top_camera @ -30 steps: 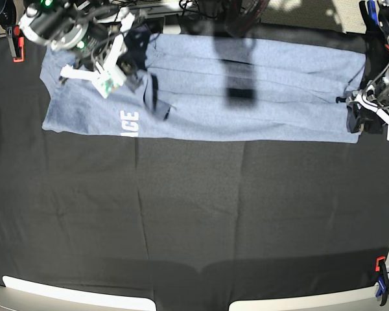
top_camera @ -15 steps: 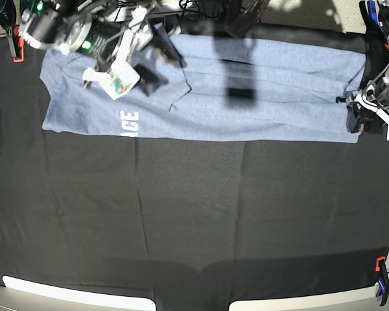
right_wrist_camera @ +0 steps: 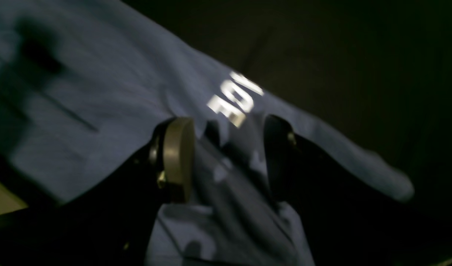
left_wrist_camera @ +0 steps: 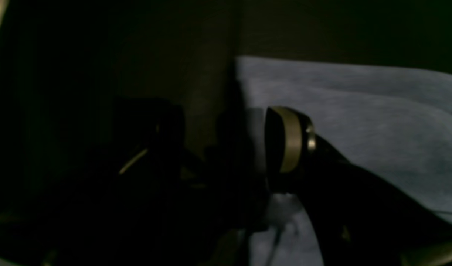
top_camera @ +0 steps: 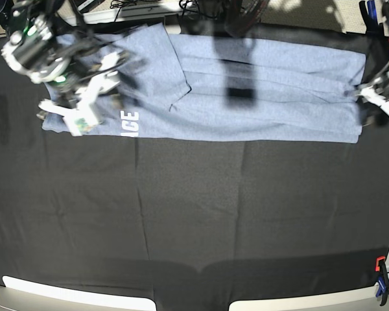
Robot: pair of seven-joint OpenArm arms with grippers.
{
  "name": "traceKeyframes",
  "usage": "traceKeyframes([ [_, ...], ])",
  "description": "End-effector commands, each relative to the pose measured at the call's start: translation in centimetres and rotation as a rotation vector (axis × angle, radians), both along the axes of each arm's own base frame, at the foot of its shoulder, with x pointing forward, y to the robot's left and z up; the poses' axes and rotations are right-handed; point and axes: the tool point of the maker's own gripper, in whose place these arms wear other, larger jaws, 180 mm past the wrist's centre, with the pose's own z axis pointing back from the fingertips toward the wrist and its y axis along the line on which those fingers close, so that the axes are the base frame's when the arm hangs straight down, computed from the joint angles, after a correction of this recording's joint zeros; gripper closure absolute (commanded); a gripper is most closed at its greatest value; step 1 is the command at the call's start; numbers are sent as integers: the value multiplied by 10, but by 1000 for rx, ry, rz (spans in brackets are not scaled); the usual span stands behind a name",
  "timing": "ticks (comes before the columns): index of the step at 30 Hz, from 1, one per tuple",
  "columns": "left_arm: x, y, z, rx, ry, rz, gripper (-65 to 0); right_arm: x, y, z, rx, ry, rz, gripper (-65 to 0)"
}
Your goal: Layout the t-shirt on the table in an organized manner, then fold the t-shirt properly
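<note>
The right tool (right_wrist_camera: 226,159) stands wide apart over the lettered end of the t-shirt (top_camera: 259,91), cloth showing between its pads but nothing pinched, while the left tool (left_wrist_camera: 226,155) sits at the shirt's opposite edge, also spread wide, one finger lost in darkness. The shirt lies in a long folded band along the far side of the black bench (top_camera: 194,214), only the white letters "CE" (top_camera: 129,122) readable. A red and blue clamp (top_camera: 380,280) grips the bench's near corner; both wrist views are dim and blurred.
</note>
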Motion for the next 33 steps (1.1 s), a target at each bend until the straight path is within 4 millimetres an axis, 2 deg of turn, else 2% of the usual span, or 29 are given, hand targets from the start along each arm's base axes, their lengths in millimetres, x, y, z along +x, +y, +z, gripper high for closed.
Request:
traceKeyframes([
  [1,6,5,18,-7,-61,-2,-322,6,-6,5,11,-27,-18,-293],
  [3,1,-2,20,-61,-75,-28,-322,6,-18,-6,30,1,-58,-293],
  [6,-3,-17,17,-133,-76,-79,-322,5,-25,-20,78,45,-93,-293],
  [9,-4,-17,11,-175,-66,-65,-322,3,-27,-28,93,70,-102,-293],
  [14,-7,-11,-12,-226,-27,-36,-322,4,-27,-28,93,69,-102,-293],
  [19,-5,-23,-15,-321,-42,-74,-322,3,-26,-28,92,70,-100,-293],
  [26,-11,-24,-38,-360,41,-56,-322,3,-27,-28,91,71,-100,-293],
  [30,-21,-34,-53,-374,123,-85,-322,3,-27,-28,91,70,-100,-293],
  [33,-27,-44,-56,-413,168,-114,-314,3,-27,-28,91,70,-100,-293],
])
